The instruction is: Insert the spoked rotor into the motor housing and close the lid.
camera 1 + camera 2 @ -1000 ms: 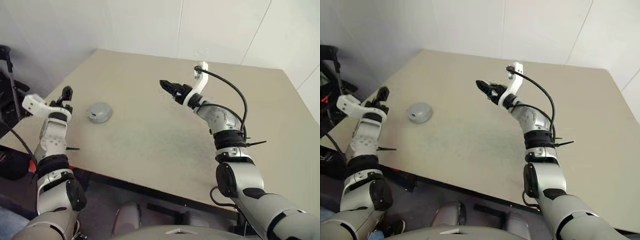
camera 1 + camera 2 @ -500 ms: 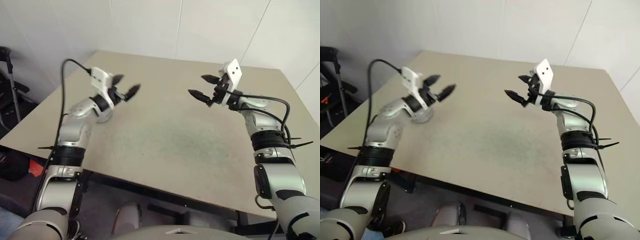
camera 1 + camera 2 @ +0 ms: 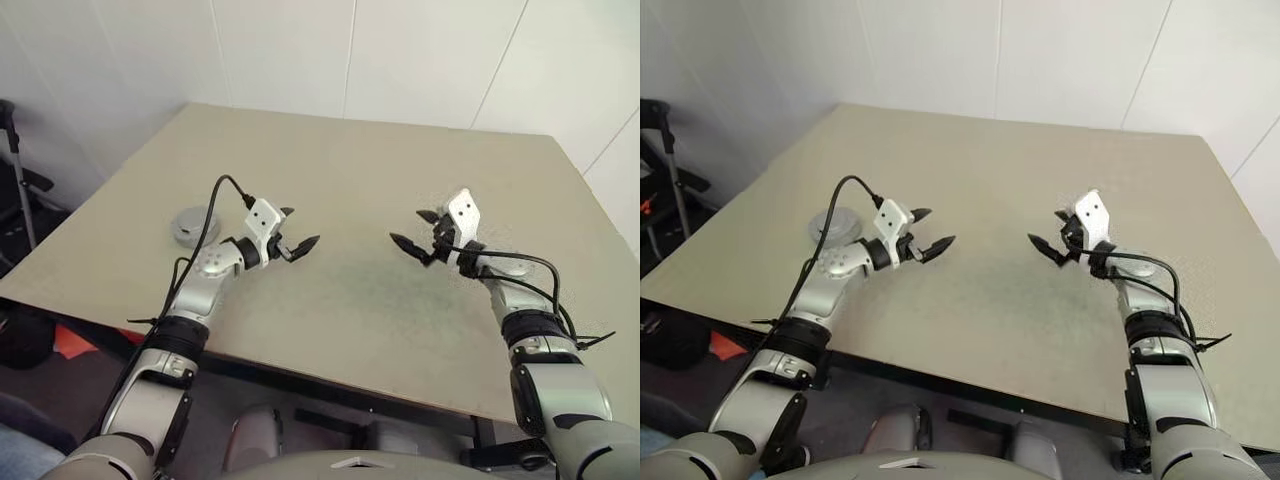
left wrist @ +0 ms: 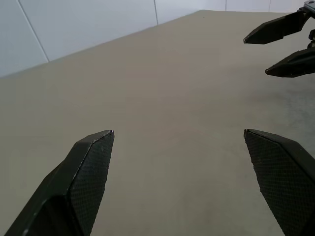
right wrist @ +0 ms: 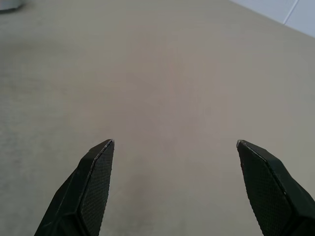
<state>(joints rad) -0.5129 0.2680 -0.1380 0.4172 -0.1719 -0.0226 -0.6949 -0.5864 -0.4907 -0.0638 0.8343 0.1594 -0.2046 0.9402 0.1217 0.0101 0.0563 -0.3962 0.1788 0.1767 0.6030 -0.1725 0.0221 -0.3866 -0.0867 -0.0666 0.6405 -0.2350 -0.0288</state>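
Claws, left (image 3: 298, 232) and right (image 3: 412, 230), spread, empty; closed housing (image 3: 193, 224) behind left arm.

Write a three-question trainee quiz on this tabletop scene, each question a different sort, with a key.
1. True or false: the left gripper is shut on the round grey metal piece.
2. Which gripper is nearer that piece? A) left B) right
3. Fill in: both grippers hover over the ____.

Key: 1 false, both the left and the right gripper are open and hold nothing; 2 A; 3 table.
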